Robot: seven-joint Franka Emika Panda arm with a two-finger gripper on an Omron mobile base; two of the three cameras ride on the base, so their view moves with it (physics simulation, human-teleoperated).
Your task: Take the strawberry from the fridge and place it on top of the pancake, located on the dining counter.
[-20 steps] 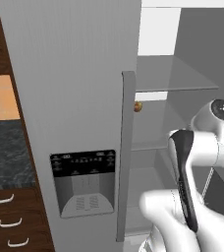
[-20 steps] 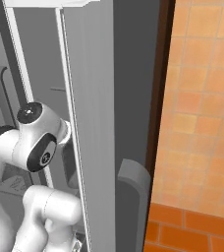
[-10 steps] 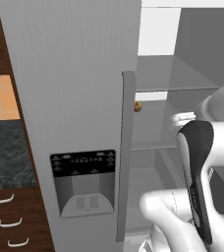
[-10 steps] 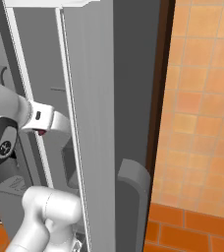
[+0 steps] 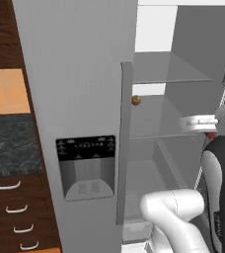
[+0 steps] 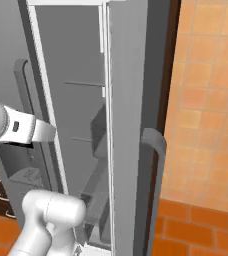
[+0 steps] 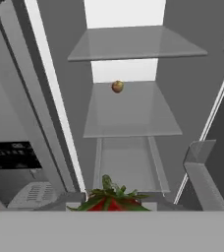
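Even, flat, shadowless rendered light

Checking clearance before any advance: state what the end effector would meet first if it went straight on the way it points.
Probably the glass shelf in the open fridge, near the small yellowish-brown round item. Depth is unclear. The strawberry sits at the end effector itself.
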